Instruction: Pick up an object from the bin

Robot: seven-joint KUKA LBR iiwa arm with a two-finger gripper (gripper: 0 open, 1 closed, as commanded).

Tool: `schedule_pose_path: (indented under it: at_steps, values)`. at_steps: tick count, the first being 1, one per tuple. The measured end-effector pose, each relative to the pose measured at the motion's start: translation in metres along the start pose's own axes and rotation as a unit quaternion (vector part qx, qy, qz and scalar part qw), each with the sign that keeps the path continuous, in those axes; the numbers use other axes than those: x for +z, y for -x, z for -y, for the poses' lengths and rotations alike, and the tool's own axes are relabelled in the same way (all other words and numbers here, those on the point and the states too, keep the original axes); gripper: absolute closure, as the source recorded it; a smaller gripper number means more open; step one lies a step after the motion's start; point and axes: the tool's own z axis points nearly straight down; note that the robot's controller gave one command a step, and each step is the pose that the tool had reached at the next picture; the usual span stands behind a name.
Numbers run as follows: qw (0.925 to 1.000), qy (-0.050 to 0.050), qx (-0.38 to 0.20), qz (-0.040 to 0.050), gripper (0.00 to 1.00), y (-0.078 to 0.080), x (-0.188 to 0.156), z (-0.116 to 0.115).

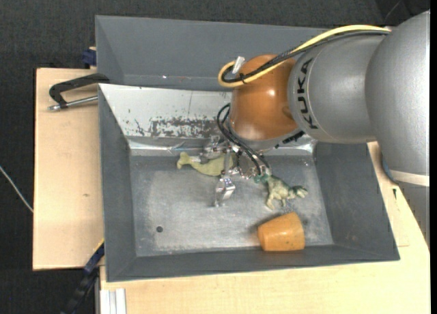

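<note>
My gripper (224,193) hangs below the orange dome, near the back middle of the bin, with its metal fingertips just above the floor. A pale yellow-green toy dinosaur (200,163) lies just behind and to the left of the fingers, partly hidden by them. A second, green-and-cream toy dinosaur (282,192) lies to the right of the fingers. Nothing shows between the fingertips, which stand close together.
An orange cup-shaped block (281,232) lies on its side near the bin's front wall, right of centre. The arm and its dome cover the back right of the bin.
</note>
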Motion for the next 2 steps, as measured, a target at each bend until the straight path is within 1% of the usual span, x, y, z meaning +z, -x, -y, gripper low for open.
schedule_pose_path:
  at_steps: [1,2]
  values:
    - [1.0000,-0.001,0.000,0.0034,1.00,0.002,-0.004,0.000]
    - [0.9992,-0.002,-0.039,0.0034,1.00,-0.001,-0.124,-0.005]
